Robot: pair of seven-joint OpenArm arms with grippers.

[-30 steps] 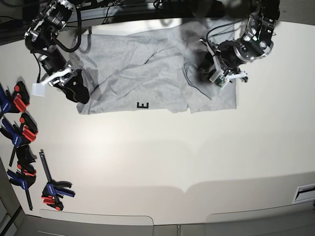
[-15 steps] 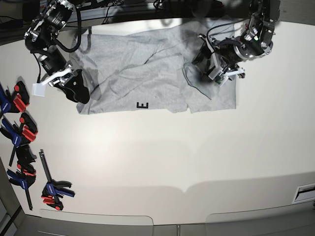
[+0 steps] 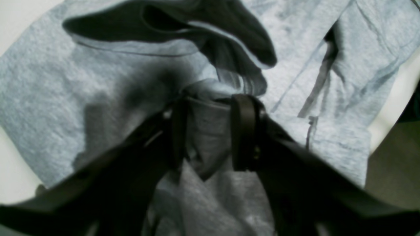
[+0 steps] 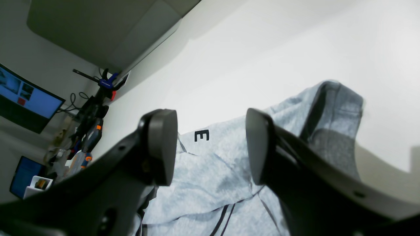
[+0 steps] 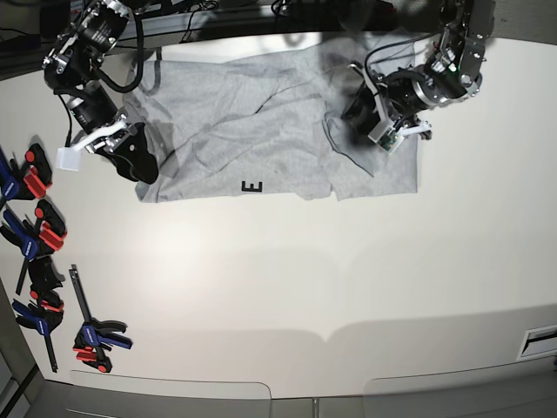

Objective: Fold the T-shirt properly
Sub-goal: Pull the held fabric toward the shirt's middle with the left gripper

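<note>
Grey heather cotton, in the form of a large short-sleeved T-shirt (image 5: 261,131), is lying rumpled across the far part of the white table (image 5: 287,279), with diagonal folds running through its middle. One black block letter "E" (image 5: 251,186) is showing at the near hem, where the printed side is turning up. In the right wrist view the same letter (image 4: 201,135) is sitting on the fabric (image 4: 213,177) between the two dark pads.

The left gripper (image 5: 364,111), on the right of the base view, is hovering over the shirt close to the collar area. In the left wrist view its black fingers (image 3: 242,131) are standing apart, clamping no cloth, with rumpled grey fabric visible between them.

The right gripper (image 5: 137,157), on the left of the base view, is hovering over the near-left corner of the garment. Its pads (image 4: 162,144) are standing apart, with nothing pinched between them; cloth is visible beyond the gap.

Several red, blue and black spring clamps (image 5: 39,235) are lying in a row along the left edge of the table, well apart from the shirt.
</note>
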